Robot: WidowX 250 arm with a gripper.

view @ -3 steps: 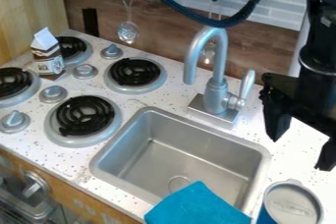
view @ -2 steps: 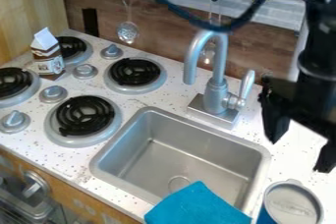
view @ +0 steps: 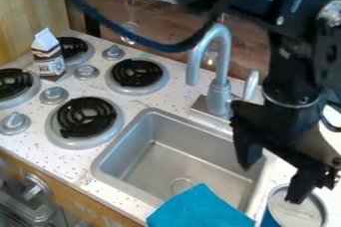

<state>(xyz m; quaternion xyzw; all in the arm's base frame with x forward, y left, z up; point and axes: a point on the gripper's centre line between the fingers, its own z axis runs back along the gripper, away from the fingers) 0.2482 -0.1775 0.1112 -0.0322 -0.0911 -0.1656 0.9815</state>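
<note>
The black gripper (view: 274, 180) hangs over the right edge of the sink, its two fingers spread wide apart with nothing between them. One finger is above the sink's right rim, the other above a blue can with a grey lid (view: 297, 212) at the bottom right. A blue cloth (view: 198, 210) drapes over the sink's front edge, left of the can. Behind the gripper's left side stands the grey faucet (view: 218, 94).
The metal sink (view: 170, 164) lies at the centre. Stove burners (view: 86, 116) and knobs cover the left counter, with a brown and white carton (view: 48, 56) at the back left. Utensils hang on the back wall.
The arm and gripper have moved left and slightly down, from over the right counter to the sink's right edge. The carton, cloth and can have stayed put.
</note>
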